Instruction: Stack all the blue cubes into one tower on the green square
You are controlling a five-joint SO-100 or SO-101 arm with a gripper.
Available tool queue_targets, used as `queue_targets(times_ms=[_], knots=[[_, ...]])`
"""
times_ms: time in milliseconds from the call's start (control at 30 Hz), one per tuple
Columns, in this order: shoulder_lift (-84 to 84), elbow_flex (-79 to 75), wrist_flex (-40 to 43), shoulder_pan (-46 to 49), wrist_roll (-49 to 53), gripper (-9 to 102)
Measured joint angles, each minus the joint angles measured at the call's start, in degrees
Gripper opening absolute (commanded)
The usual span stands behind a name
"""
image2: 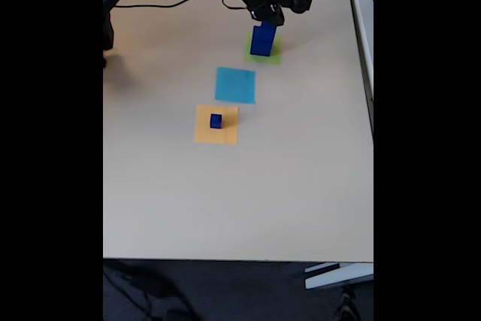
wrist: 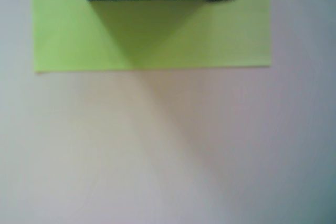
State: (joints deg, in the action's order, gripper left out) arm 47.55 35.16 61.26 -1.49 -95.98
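Pale wood desk (image2: 285, 186) carries three paper squares; on the green square (image2: 272, 56) a tower (image2: 262, 39) of blue cubes stands with the claw (image2: 270, 17) at its top, grip unclear. The smallest cube (image2: 216, 120) waits on the orange square (image2: 216, 124), beyond the light-blue square (image2: 235, 85). Any sideways drag as the claw leaves could topple the column.

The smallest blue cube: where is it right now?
In the fixed view the smallest blue cube sits alone on the orange square, just below the light-blue square, well away from the tower on the green square.
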Motion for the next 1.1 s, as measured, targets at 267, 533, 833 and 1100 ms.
queue_targets(times_ms=[267,533,833,1100], knots=[[0.0,0.0,0.53,0.0,0.0,0],[0.0,0.0,1.05,0.0,0.0,0],[0.0,0.0,1.76,0.0,0.0,0],[0.0,0.0,2.02,0.0,0.0,0]])
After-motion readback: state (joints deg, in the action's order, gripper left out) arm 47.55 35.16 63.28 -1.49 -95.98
